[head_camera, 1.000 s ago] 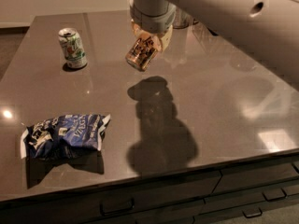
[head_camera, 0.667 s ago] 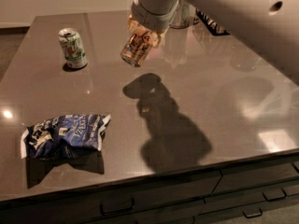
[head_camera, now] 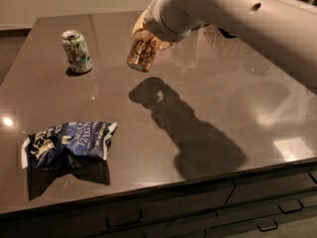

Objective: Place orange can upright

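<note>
The gripper (head_camera: 147, 37) hangs over the far half of the table (head_camera: 233, 88), left of the table's middle. It sits at the end of a thick white arm (head_camera: 223, 14) that comes in from the upper right corner. Its jaws are closed on the orange can (head_camera: 141, 56), gripping it at the upper end, so the silver top is hidden between the tan fingers (head_camera: 140, 32). The orange can shows its orange-brown and cream label and is close to upright, leaning slightly, with its lower end toward the left. It appears to be in the air, not resting on the table: the shadow (head_camera: 193, 133) of the arm and the orange can lies apart from it, on the surface just below and stretching toward the near right edge.

1 green can (head_camera: 76, 51), white and green with a silver top, stands upright on the table well to the left of the orange can, near the far left corner. 1 crumpled blue bag (head_camera: 67, 144) with white print lies flat near the front left edge, well apart from both cans. The table is a glossy grey-brown slab with light glare on its right side. Below its front edge are dark drawers (head_camera: 257, 197) with bar handles.
</note>
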Motion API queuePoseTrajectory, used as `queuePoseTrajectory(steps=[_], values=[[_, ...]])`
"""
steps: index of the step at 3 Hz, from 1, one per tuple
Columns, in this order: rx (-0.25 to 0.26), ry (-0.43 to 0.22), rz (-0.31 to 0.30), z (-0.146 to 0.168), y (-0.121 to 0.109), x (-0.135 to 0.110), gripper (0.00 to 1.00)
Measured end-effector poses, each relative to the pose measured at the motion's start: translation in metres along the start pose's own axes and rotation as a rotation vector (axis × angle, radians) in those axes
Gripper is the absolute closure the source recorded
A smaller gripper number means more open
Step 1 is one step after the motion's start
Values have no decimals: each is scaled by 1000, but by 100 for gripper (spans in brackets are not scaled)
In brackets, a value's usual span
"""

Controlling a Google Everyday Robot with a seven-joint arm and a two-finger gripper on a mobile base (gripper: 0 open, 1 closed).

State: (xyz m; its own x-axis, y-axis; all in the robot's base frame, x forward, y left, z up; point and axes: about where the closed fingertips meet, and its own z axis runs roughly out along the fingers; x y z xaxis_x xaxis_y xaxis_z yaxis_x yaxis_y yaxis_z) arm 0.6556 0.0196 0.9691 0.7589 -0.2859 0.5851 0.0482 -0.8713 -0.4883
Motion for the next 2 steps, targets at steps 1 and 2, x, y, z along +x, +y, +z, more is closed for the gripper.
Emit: queuePoseTrajectory(steps=[1,2], values=[[89,76,-173,5,-5,-8,100],[158,187,-372,9,-15,-8,100]])
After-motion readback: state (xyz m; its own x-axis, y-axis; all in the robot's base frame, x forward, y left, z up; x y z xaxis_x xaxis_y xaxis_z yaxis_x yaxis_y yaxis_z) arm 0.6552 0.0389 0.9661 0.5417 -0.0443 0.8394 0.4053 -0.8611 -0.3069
